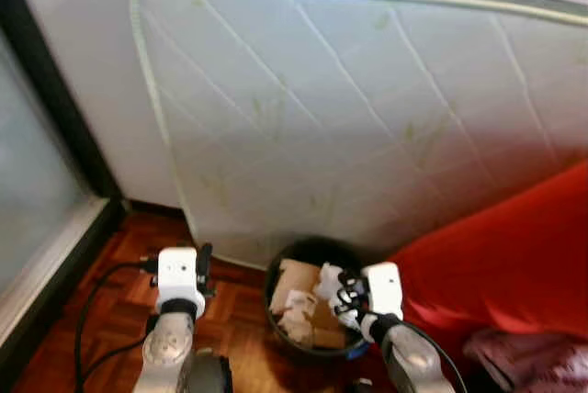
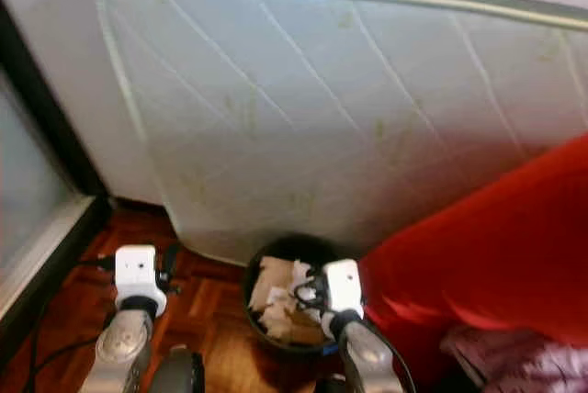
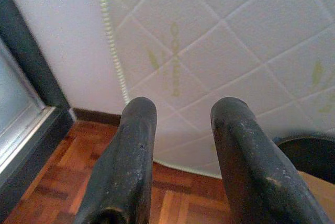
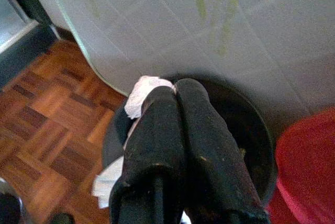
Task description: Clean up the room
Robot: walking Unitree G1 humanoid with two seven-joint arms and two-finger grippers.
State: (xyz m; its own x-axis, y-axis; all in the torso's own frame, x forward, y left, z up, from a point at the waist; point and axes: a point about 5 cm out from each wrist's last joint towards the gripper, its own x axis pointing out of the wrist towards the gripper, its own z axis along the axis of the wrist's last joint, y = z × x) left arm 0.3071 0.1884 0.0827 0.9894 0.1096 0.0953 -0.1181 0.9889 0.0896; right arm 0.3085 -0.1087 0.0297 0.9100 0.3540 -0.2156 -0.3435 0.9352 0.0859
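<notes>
A quilted white mattress point(image 1: 367, 108) stands on its edge against the wall, its lower edge on the wooden parquet floor point(image 1: 119, 292). Directly before it, on the floor, sits a round black waste bin point(image 1: 312, 306), already holding cardboard and crumpled paper. A red sofa point(image 1: 505, 264) adjoins the bin on the robot's right, with a pinkish cloth point(image 1: 533, 356) lying on it near the lower corner of the head views. The right gripper point(image 4: 175, 90) is positioned over the bin's opening, its two black fingers pressed together and pinching a crumpled piece of white paper point(image 4: 144, 90); the paper protrudes beside the fingertips and hangs above the bin's interior. The left gripper point(image 3: 180, 111) is held out over the floor to the left of the bin, pointed toward the mattress's lower corner; its fingers stand apart with nothing between them. A dark door frame with frosted glass point(image 1: 37, 173) runs along the robot's left. Black cables point(image 1: 96, 297) trail over the floor beside the left arm.
</notes>
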